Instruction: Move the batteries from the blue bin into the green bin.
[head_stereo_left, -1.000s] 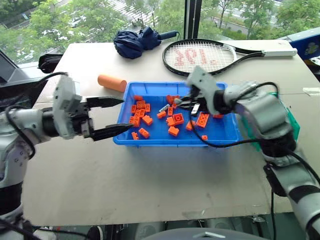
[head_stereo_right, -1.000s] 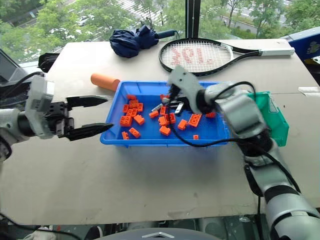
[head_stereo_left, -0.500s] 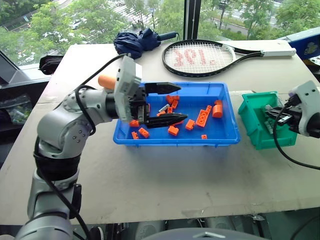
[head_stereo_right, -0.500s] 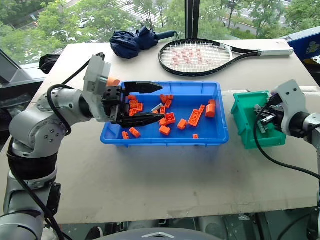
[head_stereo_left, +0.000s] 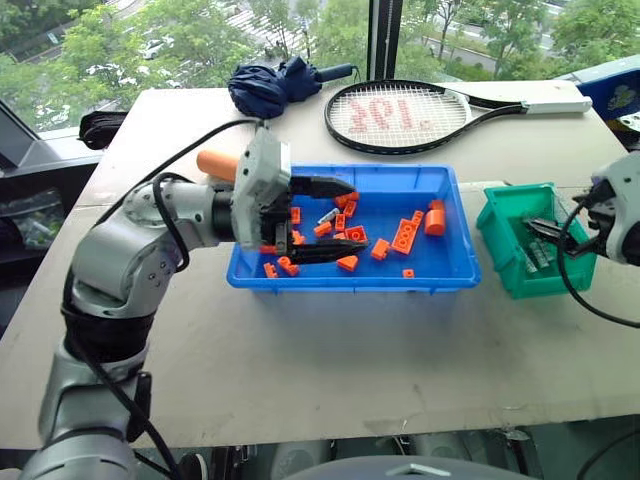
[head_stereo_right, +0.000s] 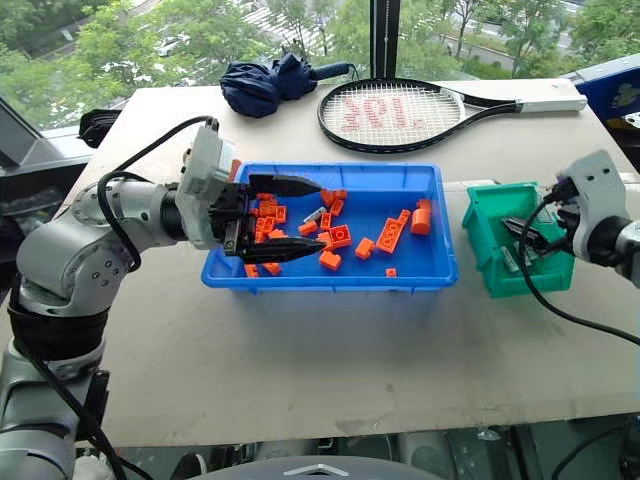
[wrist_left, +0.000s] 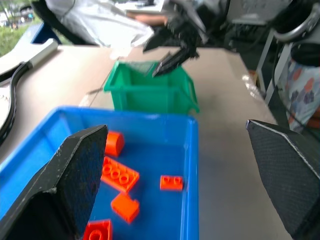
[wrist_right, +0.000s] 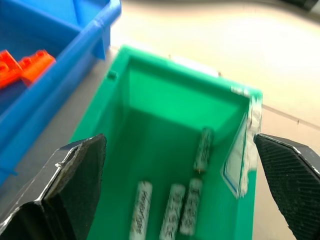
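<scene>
The right wrist view reveals four batteries (wrist_right: 172, 212) inside the green bin (wrist_right: 145, 100) beneath the spread right gripper (wrist_right: 180, 190).

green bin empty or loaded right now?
Loaded. The right wrist view shows four batteries lying on the floor of the green bin, with the right gripper open above it.

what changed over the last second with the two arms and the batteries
The right gripper swung from the large shallow blue plastic tray across to the small deep teal-green plastic bin and opened; four silver-grey cylindrical batteries now lie inside. The left gripper moved in over the tray, open. Tray, bin, orange toy bricks, racket stayed put.
</scene>
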